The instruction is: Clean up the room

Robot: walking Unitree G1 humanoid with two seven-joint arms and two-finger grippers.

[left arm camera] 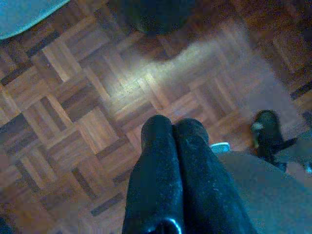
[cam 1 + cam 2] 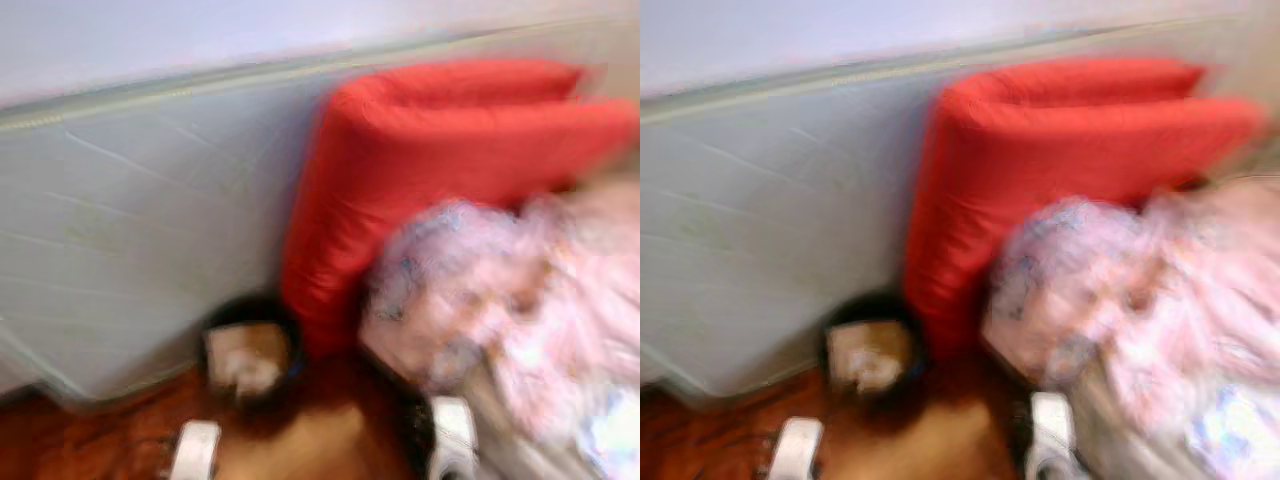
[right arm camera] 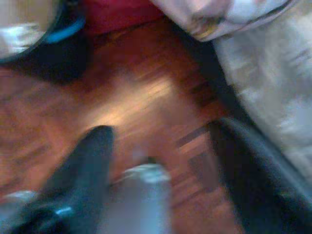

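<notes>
Below you, blurred parquet floor (image 1: 92, 92) runs to a pale mattress (image 2: 130, 240) with a red cushion (image 2: 420, 160) leaning beside pink floral bedding (image 2: 520, 300), a dark bin (image 2: 250, 355) holds crumpled paper, while your left gripper (image 1: 173, 129) is pressed closed and your right gripper (image 3: 161, 141) is spread apart.

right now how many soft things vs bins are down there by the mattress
red cushion: 1
pink floral bedding bundle: 1
black bin: 1
total: 3
</notes>
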